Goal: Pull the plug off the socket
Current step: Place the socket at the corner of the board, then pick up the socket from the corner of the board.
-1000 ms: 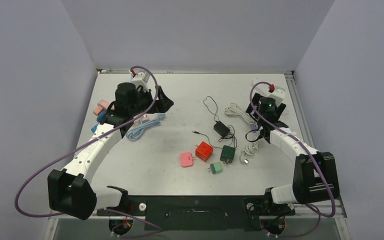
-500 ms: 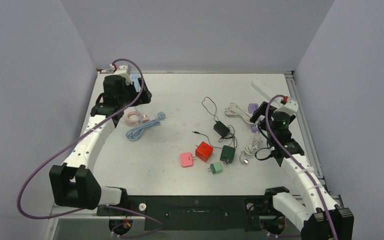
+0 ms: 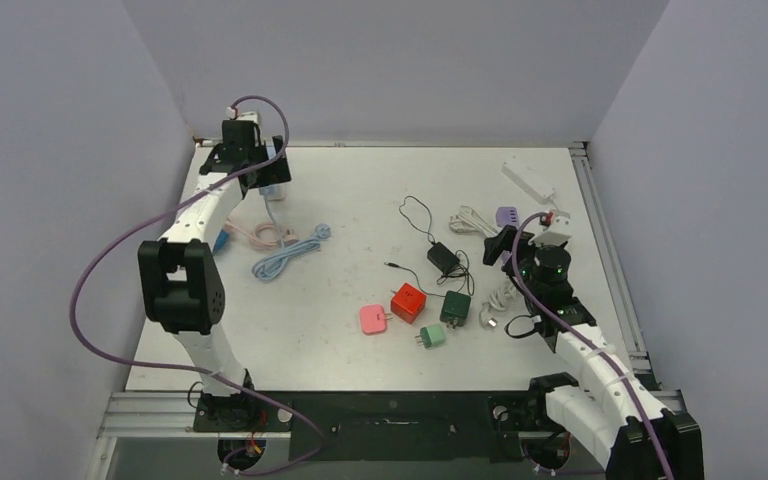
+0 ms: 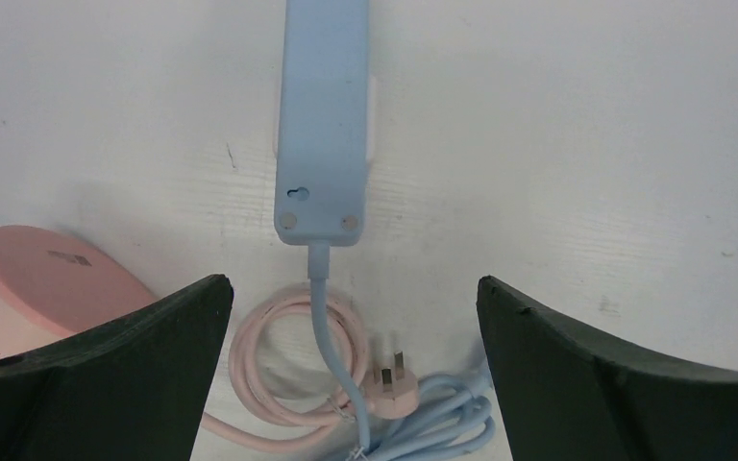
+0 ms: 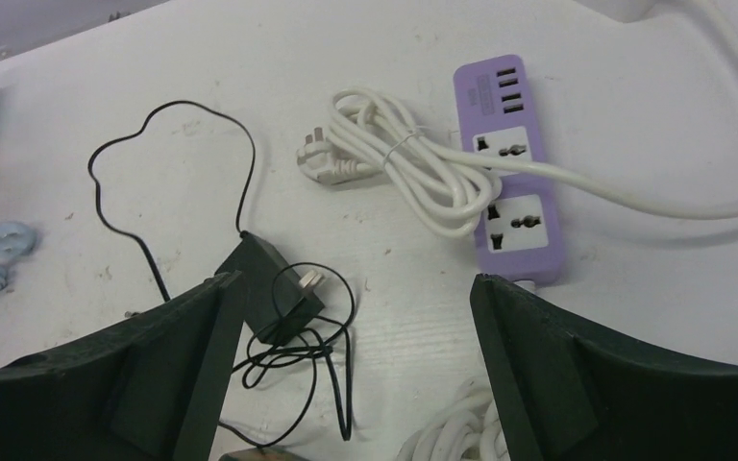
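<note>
Both gape: left gripper (image 4: 351, 285) stretched far back, right gripper (image 5: 354, 281) nearer.

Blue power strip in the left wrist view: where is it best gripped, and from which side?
Probably across its two long edges near the cable end, from above: the blue power strip is propped up and narrow, and the open left fingers stand wider than it.

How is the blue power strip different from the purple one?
The blue power strip shows its plain back with screw holes; the purple power strip lies face up, sockets and USB ports showing. The blue one has a blue cord; a bundled white cord lies across the purple one. Only the purple one lies flat on the table.
</note>
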`<state>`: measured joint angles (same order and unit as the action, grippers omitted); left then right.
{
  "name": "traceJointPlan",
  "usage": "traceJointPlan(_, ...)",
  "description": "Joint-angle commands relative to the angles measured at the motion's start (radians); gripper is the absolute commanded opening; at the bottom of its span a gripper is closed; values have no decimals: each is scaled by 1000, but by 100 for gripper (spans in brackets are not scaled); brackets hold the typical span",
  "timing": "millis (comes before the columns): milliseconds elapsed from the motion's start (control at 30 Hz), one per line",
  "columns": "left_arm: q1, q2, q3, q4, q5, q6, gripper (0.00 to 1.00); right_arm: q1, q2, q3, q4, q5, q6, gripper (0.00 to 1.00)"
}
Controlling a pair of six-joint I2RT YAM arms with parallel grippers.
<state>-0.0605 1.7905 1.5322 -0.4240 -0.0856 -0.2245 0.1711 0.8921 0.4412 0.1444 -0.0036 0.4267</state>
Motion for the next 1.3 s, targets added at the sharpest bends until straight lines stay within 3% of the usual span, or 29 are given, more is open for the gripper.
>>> traceJointPlan(0, 6, 94, 124, -51, -83, 43, 96, 65, -59, -67, 162, -4, -24, 90)
traceJointPlan(300, 16, 291, 306, -182, -107, 59, 97, 148, 13, -91, 218, 62, -25, 90)
traceJointPlan(667, 37, 313, 269, -159, -6, 14, 47, 165, 13, -96, 223, 88, -30, 91)
traceJointPlan(767, 50, 288, 235, -122, 37, -5, 28, 166, 15, -97, 224, 85, -30, 91)
traceJointPlan(867, 55, 243, 160, -71, 76, -26, 3, 168, 16, -100, 226, 81, -31, 91)
traceJointPlan(900, 56, 217, 130, -52, 84, -34, 0, 169, 16, -99, 228, 80, -31, 91)
traceJointPlan(1033, 92, 69, -18, 68, 240, -81, 0, 172, 8, -105, 244, 40, -39, 90)
traceJointPlan(1133, 103, -70, -163, 210, 405, -163, 0, 175, 14, -119, 304, -76, -53, 90)
traceJointPlan(1267, 103, -231, -337, 335, 514, -239, 0, 180, 40, -124, 356, -167, -56, 90)
